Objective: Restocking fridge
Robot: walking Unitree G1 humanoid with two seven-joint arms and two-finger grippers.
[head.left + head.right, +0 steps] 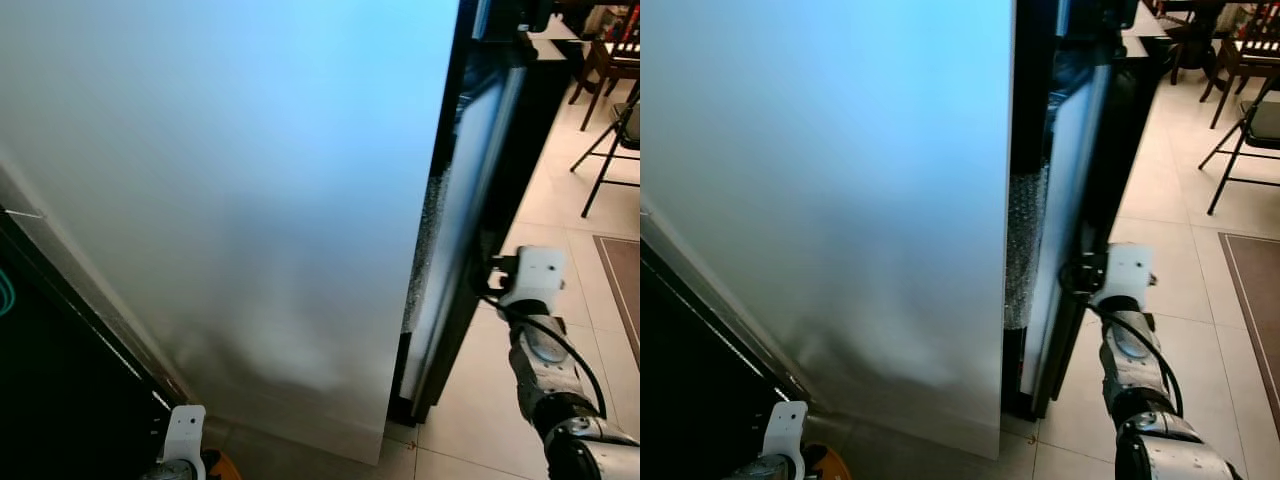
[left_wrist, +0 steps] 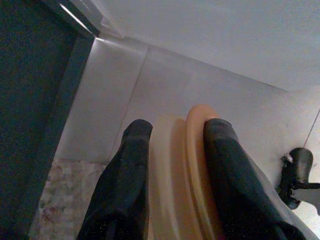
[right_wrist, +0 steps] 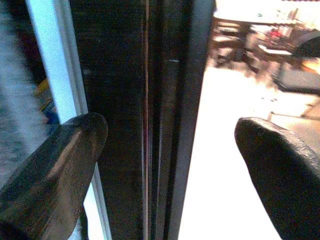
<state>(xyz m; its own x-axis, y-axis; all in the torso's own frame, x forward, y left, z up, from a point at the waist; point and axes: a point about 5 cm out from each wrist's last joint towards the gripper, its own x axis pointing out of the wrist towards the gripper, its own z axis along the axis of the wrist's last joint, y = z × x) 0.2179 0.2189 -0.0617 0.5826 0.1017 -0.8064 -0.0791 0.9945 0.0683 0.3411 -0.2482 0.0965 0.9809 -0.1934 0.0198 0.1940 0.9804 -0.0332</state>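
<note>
Right gripper is spread wide with the dark fridge door edge sitting between its fingers, up at 1 o'clock from the robot. Left gripper, down low at 7 o'clock, is clamped on an orange-and-cream lid.

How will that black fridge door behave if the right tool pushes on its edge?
The fridge door looks tall and rigid, so it should probably swing on its hinge rather than flex. It likely feels heavy at first. Its edge looks smooth and glossy between the open right tool, so the fingers might slip.
</note>
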